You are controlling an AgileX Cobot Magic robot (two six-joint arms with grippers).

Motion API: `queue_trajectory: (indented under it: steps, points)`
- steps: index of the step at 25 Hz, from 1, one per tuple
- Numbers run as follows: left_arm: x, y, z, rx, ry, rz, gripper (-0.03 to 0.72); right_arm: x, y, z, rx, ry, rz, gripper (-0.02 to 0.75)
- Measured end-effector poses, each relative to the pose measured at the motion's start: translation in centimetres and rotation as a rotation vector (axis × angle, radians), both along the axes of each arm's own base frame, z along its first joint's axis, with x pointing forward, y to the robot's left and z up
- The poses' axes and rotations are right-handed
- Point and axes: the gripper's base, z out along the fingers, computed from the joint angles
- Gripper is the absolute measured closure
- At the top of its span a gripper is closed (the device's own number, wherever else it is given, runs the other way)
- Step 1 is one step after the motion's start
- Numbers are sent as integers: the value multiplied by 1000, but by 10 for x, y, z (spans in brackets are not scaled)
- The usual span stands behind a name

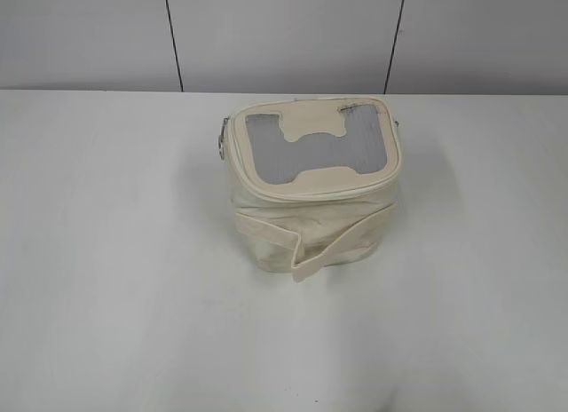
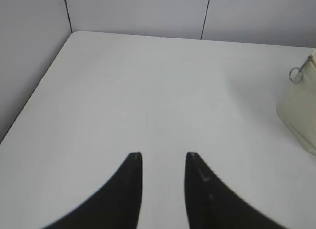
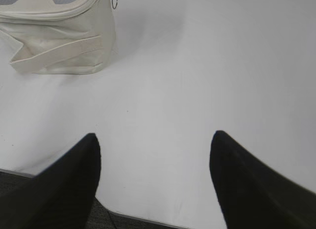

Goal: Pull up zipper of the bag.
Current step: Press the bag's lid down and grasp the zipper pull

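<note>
- The zipper (image 1: 312,194) runs round the lid edge of the bag (image 1: 311,186); a ring pull (image 1: 216,146) hangs at the bag's left side, and nothing holds it.
- The bag stands upright mid-counter (image 1: 106,279), mesh lid up, strap across its front.
- The left gripper (image 2: 164,162) hovers over bare counter well apart from the bag, its jaws a little apart and empty.
- The right gripper (image 3: 155,142) is spread wide, empty, near the counter's front edge.
- Judged from this, the pull has not begun; approach, grasp and pull all remain.

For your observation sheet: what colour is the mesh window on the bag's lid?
Grey, set in the cream bag; the mesh window shows best in the exterior view.
</note>
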Motion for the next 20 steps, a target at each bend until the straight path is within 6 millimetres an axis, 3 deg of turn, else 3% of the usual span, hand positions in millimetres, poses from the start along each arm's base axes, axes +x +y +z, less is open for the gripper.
queue_trajectory:
  steps: [20]
  points:
    - [0,0,0,0,0,0,456,0,0,0,0,0,0,195]
